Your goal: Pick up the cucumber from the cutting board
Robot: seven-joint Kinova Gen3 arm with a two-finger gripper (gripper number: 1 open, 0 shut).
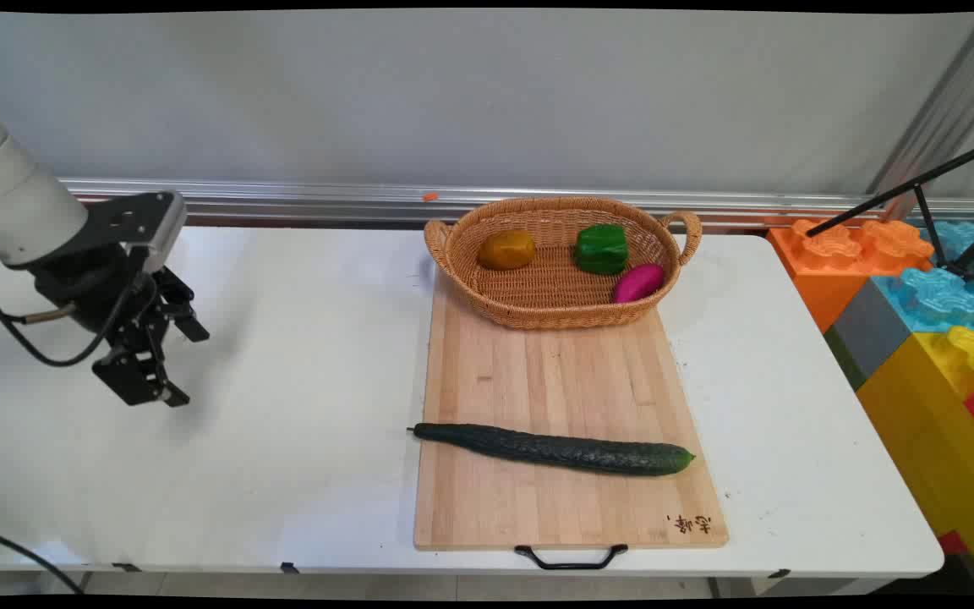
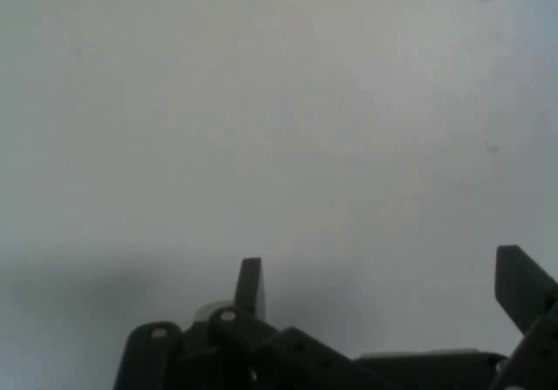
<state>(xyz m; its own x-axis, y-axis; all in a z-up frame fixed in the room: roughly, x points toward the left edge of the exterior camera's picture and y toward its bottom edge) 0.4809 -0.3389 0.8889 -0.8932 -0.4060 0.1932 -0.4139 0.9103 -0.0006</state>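
Near edge of the white table [image 1: 301, 474]: cutting board [image 1: 567, 406] w/ a black handle [image 1: 571, 558] hanging off the front. A long dark green cucumber [image 1: 555, 447] lies across the board's near part, stem end just past the left edge. Burnt mark at the board's near right corner.

Further back, a wicker basket [image 1: 487, 292] sits on the board's far end. Inside: yellow-orange pepper [image 1: 506, 249] at left, green pepper [image 1: 601, 249] at centre-right, magenta piece [image 1: 638, 282] by the right wall, touching or nearly touching the green one.

Well left of the board, the gripper [image 1: 184, 365] hangs over bare table, nothing near it. Right of the table: big toy blocks [image 1: 918, 304], orange, blue, yellow, w/ a black tripod leg across them.

Hand view shows only blank table surface [image 2: 279, 128] and the gripper [image 2: 388, 277] itself; board, basket and veg appear in main view only. Fingers [image 2: 250, 287] stand wide apart w/ nothing between, touching nothing.
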